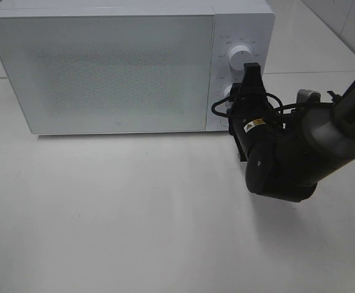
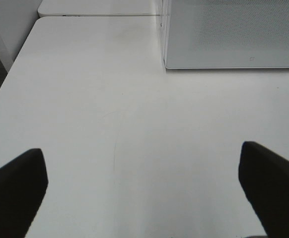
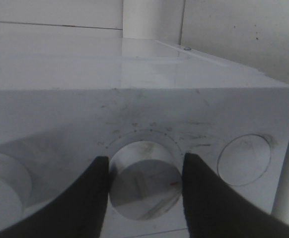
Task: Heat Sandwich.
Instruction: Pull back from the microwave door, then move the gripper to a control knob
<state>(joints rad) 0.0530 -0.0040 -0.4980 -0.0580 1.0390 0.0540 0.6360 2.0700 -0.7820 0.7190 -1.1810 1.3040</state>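
Observation:
The sandwich is out of view. The white microwave stands at the back of the table with its door shut. My right gripper reaches to the control panel. In the right wrist view its two black fingers sit tight against both sides of the lower round knob, shut on it. The upper knob is free. My left gripper shows only in the left wrist view, wide open over bare table, nothing between its fingers.
The white table spreads in front of the microwave. A round button sits beside the gripped knob on the panel. The microwave's corner lies ahead of the left gripper. The table's left edge drops off.

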